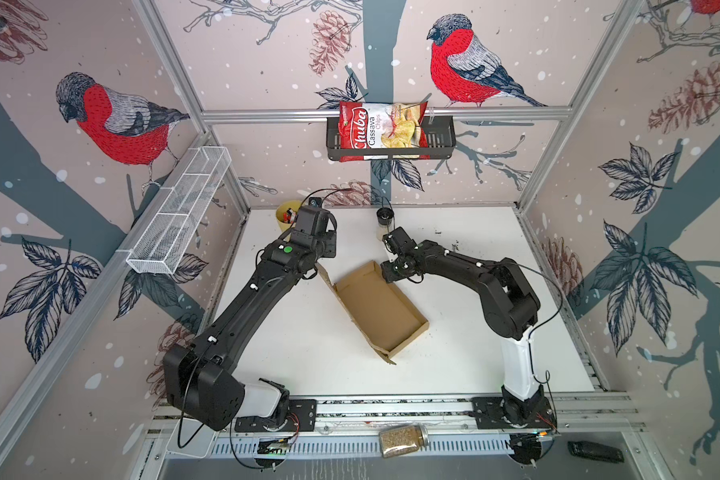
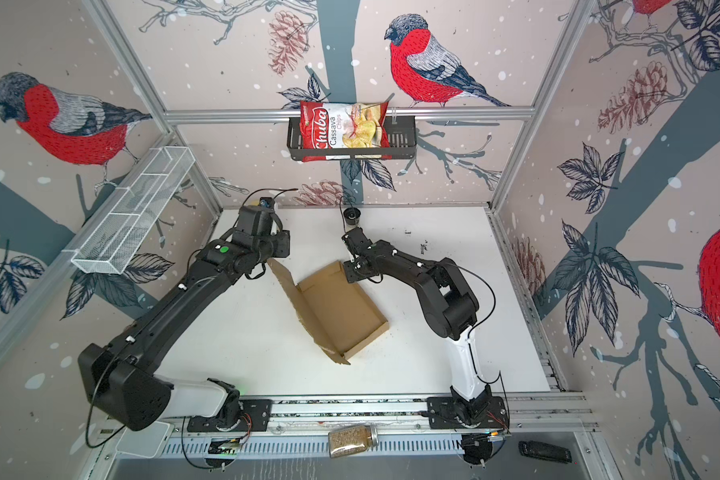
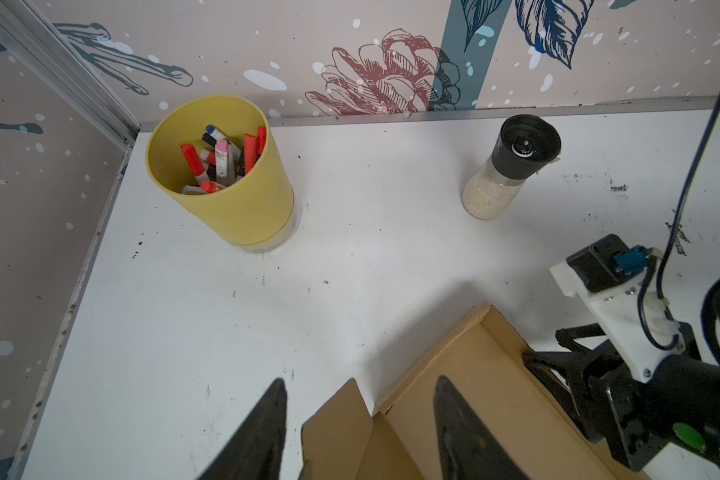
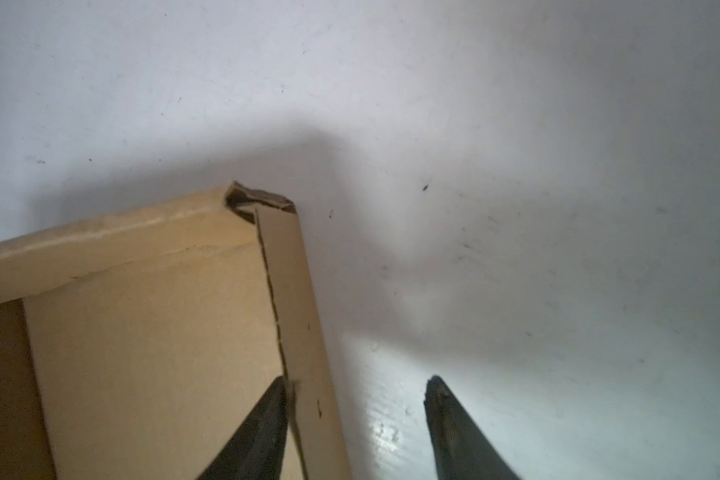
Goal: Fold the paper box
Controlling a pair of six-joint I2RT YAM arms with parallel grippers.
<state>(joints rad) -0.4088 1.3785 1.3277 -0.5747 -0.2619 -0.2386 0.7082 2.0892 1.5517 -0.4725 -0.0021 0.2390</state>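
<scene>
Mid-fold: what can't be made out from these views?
left gripper: hidden under its own wrist in both top views; contact with the paper box flap unclear.
right gripper: fingertips hidden by its wrist in both top views; its wrist view cuts off most of the box.
Flap's far end: under the left arm, both top views.

So the paper box [image 1: 377,309] sits mid-table [image 1: 474,232], slanted: one short end far, the other near and off to the right. Its loose flap [image 3: 337,419] runs along the left side. The left gripper [image 3: 361,381] is open over the flap's far tip. The right gripper [image 4: 358,380] straddles the box's far-right wall, one finger inside, one outside. Cup [image 3: 242,208] of markers [image 3: 221,162] in the far-left corner, grinder [image 3: 512,166] off to its right. Chips bag [image 1: 377,131] in the basket [image 1: 443,141] on the far wall [image 1: 267,166], jar [image 1: 404,440] by the near rail [image 1: 391,409].
</scene>
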